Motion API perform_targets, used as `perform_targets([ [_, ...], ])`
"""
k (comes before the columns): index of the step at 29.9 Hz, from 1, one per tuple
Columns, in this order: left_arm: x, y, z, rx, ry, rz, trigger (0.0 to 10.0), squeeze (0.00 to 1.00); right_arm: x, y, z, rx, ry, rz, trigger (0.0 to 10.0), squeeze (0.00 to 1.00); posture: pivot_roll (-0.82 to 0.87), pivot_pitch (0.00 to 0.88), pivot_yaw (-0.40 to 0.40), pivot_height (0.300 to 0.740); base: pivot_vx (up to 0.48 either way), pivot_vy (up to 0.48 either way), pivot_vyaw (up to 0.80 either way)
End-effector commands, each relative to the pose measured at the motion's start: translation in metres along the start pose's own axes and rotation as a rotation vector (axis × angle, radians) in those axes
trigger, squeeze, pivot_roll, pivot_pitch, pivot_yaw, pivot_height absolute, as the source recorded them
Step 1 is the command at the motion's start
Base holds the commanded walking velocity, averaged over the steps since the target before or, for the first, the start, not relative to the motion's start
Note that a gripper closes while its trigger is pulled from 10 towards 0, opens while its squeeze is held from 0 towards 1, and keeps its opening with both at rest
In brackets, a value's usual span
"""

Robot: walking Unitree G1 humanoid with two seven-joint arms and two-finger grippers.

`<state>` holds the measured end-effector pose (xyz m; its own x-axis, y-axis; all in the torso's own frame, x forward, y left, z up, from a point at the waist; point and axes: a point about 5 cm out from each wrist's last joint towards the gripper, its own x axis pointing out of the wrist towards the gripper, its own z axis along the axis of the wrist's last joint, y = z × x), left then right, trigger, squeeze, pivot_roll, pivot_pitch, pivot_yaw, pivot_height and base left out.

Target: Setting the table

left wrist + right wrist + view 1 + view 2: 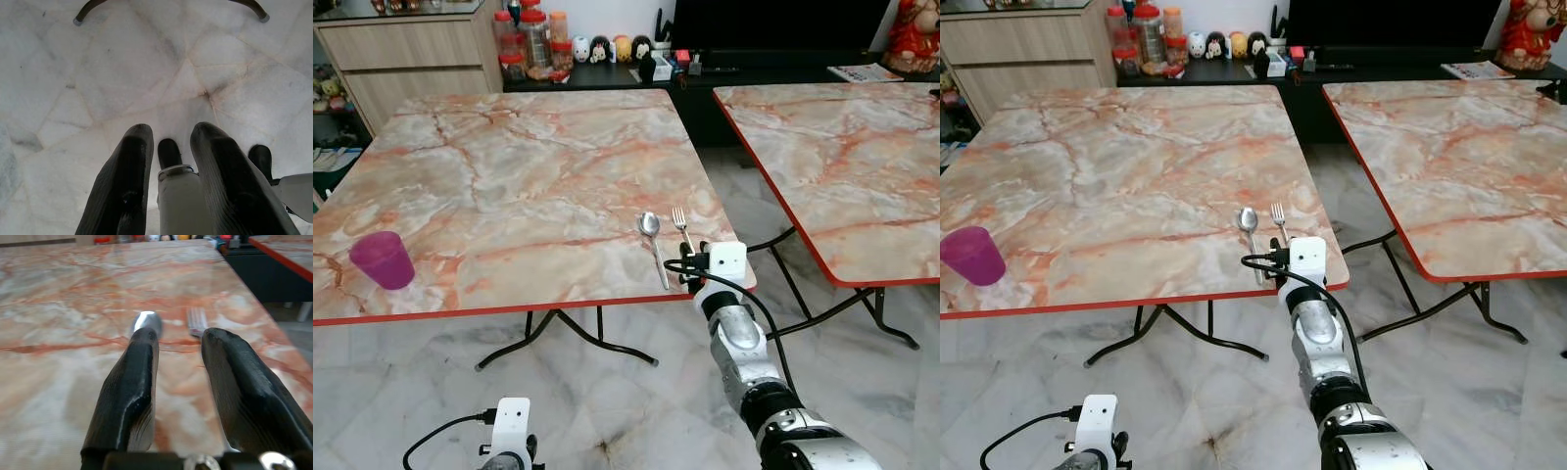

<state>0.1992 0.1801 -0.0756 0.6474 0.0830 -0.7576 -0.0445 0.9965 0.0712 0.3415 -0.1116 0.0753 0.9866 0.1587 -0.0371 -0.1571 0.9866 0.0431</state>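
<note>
i have the right arm reaching forward from the lower right, wrist camera block level with the near edge of the marble-pattern table. the right gripper sits low over the tabletop at its near right corner, fingers pointing across the table and parted by a moderate gap, with nothing between them. the left arm hangs idle at my side; the left gripper points down at the pale stone floor, its fingers slightly apart and empty (the robot's own leg and foot show beyond them).

the task items in reach are a metal spoon and a metal fork. both lie flat, side by side and roughly parallel, heads pointing away from me, handles toward the near edge. the spoon is to the left of the fork. the spoon bowl is shiny; the fork tines are visible in the right wrist view.

both pieces lie just ahead of the right fingertips: the spoon bowl shows past the tip of one finger, the fork head just beside the tip of the other. i cannot tell whether either fingertip touches a handle.

a translucent purple cup stands upright near the table's near left corner, well apart from the cutlery. a second table stands to the right.
</note>
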Motion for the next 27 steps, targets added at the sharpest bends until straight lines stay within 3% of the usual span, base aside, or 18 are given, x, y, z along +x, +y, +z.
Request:
perform_targets([
  [1, 0.0, 0.0015, 0.0002, 0.011, -0.001, 0.002, 10.0, 0.0, 0.0014, 0.0042, 0.0013, 0.001, -0.002, 0.017, 10.0, 0.0, -0.08, 0.0, -0.019, 0.74, 0.27, 0.0, 0.0],
  [8, -0.0001, 0.002, -0.0005, 0.011, 0.002, 0.004, 10.0, 0.0, 0.0003, 0.0129, 0.0033, -0.036, -0.033, 0.089, 10.0, 0.0, -0.08, 0.0, -0.018, 0.74, 0.273, 0.0, 0.25],
  [27, -0.0001, 0.0017, -0.0006, 0.014, 0.004, 0.003, 10.0, 0.0, -0.0003, 0.0125, 0.0021, 0.0, -0.03, 0.079, 10.0, 0.0, -0.08, 0.0, -0.02, 0.74, 0.261, 0.0, 0.04],
])
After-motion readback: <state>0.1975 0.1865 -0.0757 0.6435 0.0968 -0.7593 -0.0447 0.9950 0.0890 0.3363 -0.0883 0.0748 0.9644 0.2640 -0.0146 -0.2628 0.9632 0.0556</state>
